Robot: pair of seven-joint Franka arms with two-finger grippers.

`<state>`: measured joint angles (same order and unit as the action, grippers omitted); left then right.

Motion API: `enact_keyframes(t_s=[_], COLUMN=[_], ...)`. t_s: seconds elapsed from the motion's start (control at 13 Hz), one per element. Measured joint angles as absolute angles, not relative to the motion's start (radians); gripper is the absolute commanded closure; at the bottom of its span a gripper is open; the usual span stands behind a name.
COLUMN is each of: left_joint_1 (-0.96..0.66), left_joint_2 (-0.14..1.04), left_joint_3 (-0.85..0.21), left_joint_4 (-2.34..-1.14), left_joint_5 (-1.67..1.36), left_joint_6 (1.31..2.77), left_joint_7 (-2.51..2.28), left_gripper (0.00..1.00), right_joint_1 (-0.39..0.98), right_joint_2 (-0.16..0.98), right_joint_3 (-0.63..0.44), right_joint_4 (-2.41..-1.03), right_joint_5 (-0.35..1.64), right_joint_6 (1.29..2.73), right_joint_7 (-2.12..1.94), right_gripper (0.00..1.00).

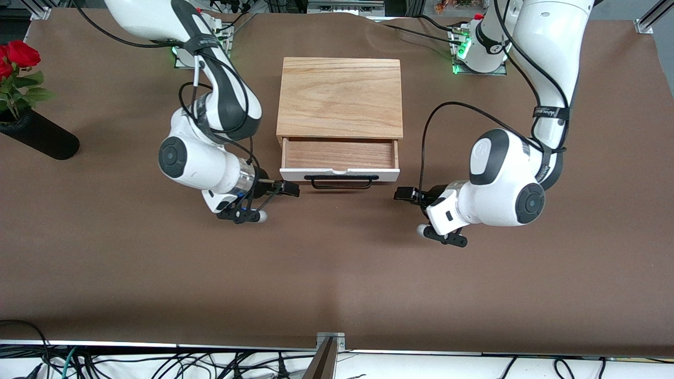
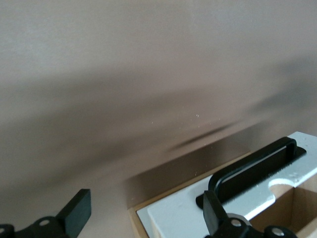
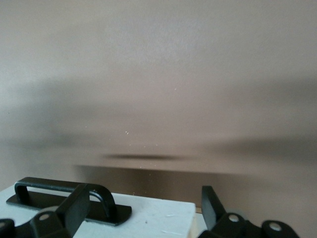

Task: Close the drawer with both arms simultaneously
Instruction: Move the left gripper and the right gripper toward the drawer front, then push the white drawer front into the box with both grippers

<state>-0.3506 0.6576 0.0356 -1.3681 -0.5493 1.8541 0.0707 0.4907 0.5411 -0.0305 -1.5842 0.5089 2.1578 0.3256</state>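
Two grippers flank the drawer (image 1: pixel 339 160), which sits part-open out of the wooden box (image 1: pixel 340 97) at mid-counter (image 1: pixel 337 273), white front panel facing 6 o'clock in the front view.

Right gripper (image 1: pixel 290 188) hangs just off the panel's corner at the right arm's end, low, around 8 o'clock of the handle (image 1: pixel 345 181). Left gripper (image 1: pixel 404 194) mirrors it at about 4 o'clock, just beside the corner at the left arm's end. Both wrist views show fingers spread apart, holding nothing, one finger of each overlapping the panel edge.

Handling, my read: rigid wood drawer, light, empty as far as visible, slides on one axis toward 12 o'clock. No grasp needed. Push flat on the white panel either side of the handle, not on the thin wire bar. Uneven force from the two arms could skew and jam it; the box looks unfixed and may slide on the brown counter.
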Motion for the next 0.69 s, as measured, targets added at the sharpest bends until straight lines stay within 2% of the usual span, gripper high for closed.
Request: enact_keyframes(t_s=[0.69], left_joint_1=[-0.446], left_joint_2=[0.704], left_joint_3=[0.035], left_joint_4=[-1.370], left_joint_5=[-0.575], left_joint_6=[1.870], left_joint_7=[0.065], left_gripper=[0.00], right_joint_1=[0.547], right_joint_2=[0.576], right_joint_3=[-0.030], right_joint_4=[-1.607], right_joint_5=[0.510], right_joint_6=[2.165], right_joint_7=[0.343], right_gripper=[0.00])
